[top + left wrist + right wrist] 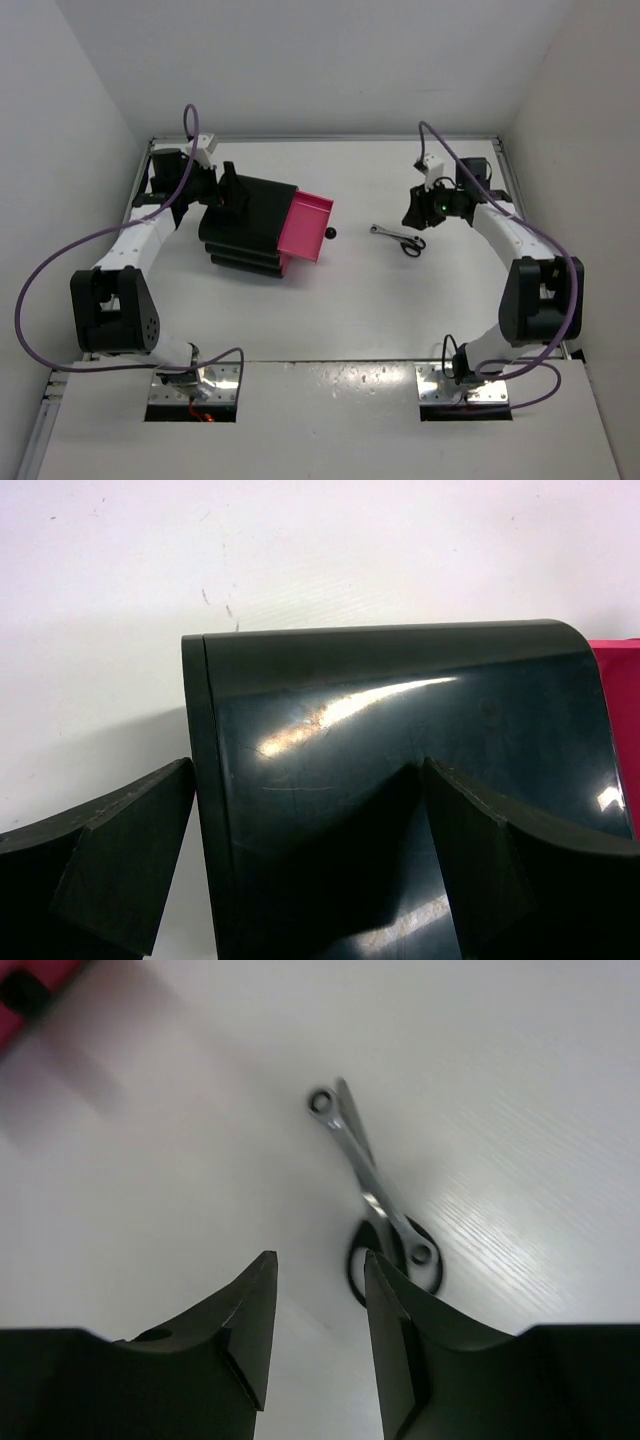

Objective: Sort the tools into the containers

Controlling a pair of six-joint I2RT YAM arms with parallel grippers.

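Observation:
The black drawer unit (250, 225) lies tilted at the left, with one magenta-pink drawer (308, 226) pulled out and its black knob (329, 234) pointing right. My left gripper (228, 190) is open at the unit's back. In the left wrist view its fingers (160, 820) straddle the unit's rear edge (330, 740). A slim silver wrench (385, 233) lies across black-handled scissors (412, 244) on the table. My right gripper (318, 1260) is open and empty just above and short of the wrench (365, 1175). The green-handled screwdriver and the yellow-and-black piece are out of view.
White walls enclose the table on the left, the back and the right. A corner of the pink drawer (35, 1005) shows at the top left of the right wrist view. Purple cables loop from both arms.

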